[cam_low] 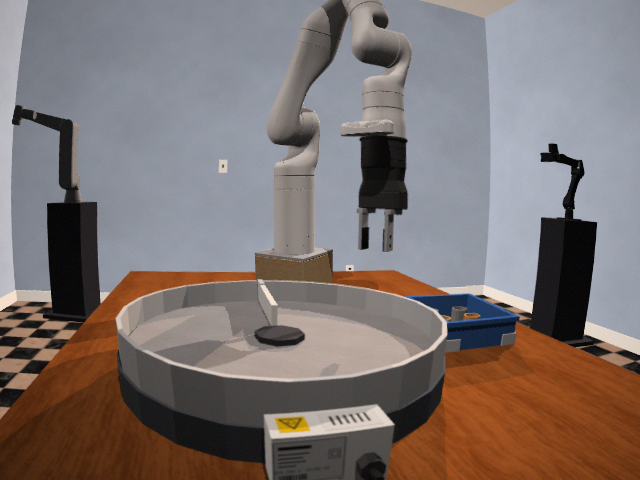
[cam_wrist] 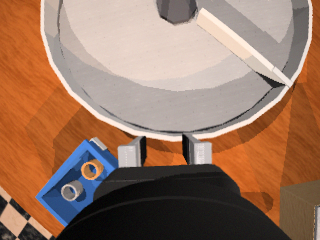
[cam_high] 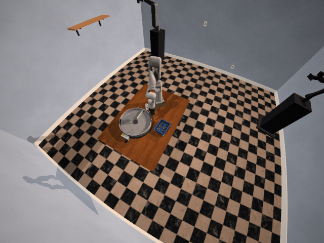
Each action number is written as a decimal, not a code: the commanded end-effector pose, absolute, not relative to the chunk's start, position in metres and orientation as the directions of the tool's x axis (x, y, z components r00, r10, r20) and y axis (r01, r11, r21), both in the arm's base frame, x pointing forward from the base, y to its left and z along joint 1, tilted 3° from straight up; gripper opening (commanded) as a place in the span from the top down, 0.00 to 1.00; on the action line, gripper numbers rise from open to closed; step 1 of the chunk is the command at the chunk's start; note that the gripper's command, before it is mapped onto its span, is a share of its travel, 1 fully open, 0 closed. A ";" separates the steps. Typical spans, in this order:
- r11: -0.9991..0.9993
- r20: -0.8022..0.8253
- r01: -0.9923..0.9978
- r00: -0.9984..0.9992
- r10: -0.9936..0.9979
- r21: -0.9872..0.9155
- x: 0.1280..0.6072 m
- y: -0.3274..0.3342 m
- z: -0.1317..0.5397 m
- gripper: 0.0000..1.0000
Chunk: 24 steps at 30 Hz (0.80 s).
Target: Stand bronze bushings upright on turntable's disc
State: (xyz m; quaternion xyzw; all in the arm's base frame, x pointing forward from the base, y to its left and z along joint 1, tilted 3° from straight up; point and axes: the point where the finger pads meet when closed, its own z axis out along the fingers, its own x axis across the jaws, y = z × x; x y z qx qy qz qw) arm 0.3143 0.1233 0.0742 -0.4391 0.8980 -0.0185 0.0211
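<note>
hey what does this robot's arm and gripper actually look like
The arm is a chain of smooth, rounded light-grey segments with thin seam lines at the joints, rising from a tan box-shaped pedestal. A flat grey flange sits at the wrist, above a black, ribbed gripper body. The gripper ends in two short, straight grey fingers with dark inner pads. No cables, markings or logos show.

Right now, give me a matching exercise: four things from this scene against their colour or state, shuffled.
Things:
1. gripper
2. crate
3. hub
4. disc

States:
A. blue, bushings inside
B. dark, at the disc's centre
C. open, holding nothing
D. pale grey, no bushings on it

Pairs: 1-C, 2-A, 3-B, 4-D
</note>
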 end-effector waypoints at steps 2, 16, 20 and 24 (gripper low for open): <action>0.568 0.000 -0.821 -0.569 -0.822 -0.054 0.306 0.172 0.057 0.24; 0.568 0.000 -0.821 -0.569 -0.823 -0.054 0.295 0.256 0.034 0.24; 0.568 0.000 -0.821 -0.569 -0.823 -0.054 0.295 0.257 0.033 0.24; 0.568 0.000 -0.821 -0.569 -0.823 -0.054 0.295 0.257 0.033 0.24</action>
